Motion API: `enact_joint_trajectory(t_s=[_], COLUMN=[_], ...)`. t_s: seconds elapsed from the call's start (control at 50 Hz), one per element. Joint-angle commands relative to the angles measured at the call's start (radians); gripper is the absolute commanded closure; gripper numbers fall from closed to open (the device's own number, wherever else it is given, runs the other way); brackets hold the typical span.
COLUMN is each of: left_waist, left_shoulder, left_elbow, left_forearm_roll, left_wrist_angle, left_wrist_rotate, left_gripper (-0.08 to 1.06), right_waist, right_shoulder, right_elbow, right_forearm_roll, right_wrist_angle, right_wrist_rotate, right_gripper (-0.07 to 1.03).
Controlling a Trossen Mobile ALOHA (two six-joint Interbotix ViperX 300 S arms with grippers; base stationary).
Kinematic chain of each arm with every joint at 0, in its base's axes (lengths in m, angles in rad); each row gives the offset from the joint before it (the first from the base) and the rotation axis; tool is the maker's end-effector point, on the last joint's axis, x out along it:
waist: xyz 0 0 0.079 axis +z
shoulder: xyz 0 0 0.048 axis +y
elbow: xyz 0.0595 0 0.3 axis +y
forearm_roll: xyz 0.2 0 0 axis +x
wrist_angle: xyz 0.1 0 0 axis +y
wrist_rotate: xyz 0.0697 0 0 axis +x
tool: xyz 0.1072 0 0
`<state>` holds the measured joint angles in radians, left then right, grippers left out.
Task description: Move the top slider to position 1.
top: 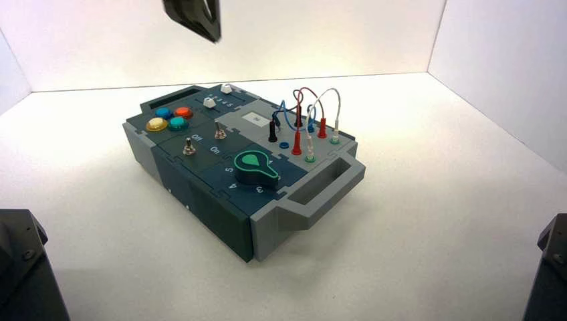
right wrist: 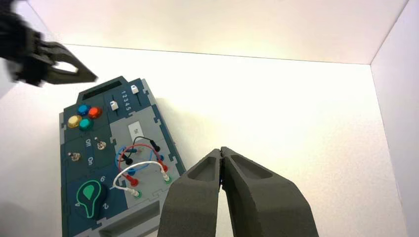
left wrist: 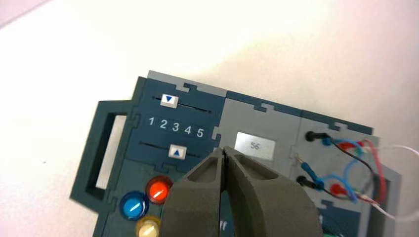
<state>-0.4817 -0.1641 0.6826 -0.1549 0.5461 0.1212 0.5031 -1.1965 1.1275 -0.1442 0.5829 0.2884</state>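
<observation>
We judge the job barely begun: in our left wrist view the top slider [left wrist: 169, 99] sits near 2 on the printed scale, by the box's far edge, so pushing it to 1 remains. Our left hand [left wrist: 225, 151], fingers pressed together, hovers above the box, apart from that knob; our right hand [right wrist: 221, 151], also closed, waits off to the side.

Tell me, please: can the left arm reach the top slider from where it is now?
Probably yes. The left pincer, shut, hangs above the box, and nothing stands between it and the top slider.
</observation>
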Motion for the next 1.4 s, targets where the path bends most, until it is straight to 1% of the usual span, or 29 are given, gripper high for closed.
enact_joint_trajectory(t_s=[0.02, 0.18, 0.3, 0.58, 0.92, 1.06, 1.4], left_waist=[-0.005, -0.005, -0.005, -0.003, 0.02, 0.037, 0.069], left_shoulder=[0.051, 0.137, 0.195, 0.288, 0.345, 0.356, 0.379], left_elbow=[-0.064, -0.114, -0.141, -0.183, -0.218, -0.222, -0.229], left_forearm_roll=[0.002, 0.002, 0.002, 0.005, 0.008, 0.008, 0.008], left_wrist_angle=[-0.008, -0.008, -0.008, -0.008, -0.009, -0.011, -0.014], left_wrist_rotate=[0.015, 0.034, 0.037, 0.054, 0.067, 0.071, 0.095], left_gripper=[1.01, 1.01, 1.01, 1.01, 1.01, 1.01, 1.01], right_waist=[-0.006, -0.006, -0.006, -0.006, -0.006, -0.006, -0.006], right_shoulder=[0.011, 0.011, 0.012, 0.012, 0.011, 0.011, 0.012], right_elbow=[-0.015, -0.015, -0.015, -0.015, -0.014, -0.014, -0.014], right_forearm_roll=[0.0, 0.0, 0.0, 0.0, 0.0, 0.0, -0.002], right_wrist_angle=[-0.012, -0.012, -0.012, -0.011, -0.011, -0.011, -0.011], right_wrist_rotate=[0.003, 0.003, 0.003, 0.003, 0.003, 0.003, 0.003], right_gripper=[0.99, 0.99, 0.99, 0.99, 0.99, 0.99, 0.99])
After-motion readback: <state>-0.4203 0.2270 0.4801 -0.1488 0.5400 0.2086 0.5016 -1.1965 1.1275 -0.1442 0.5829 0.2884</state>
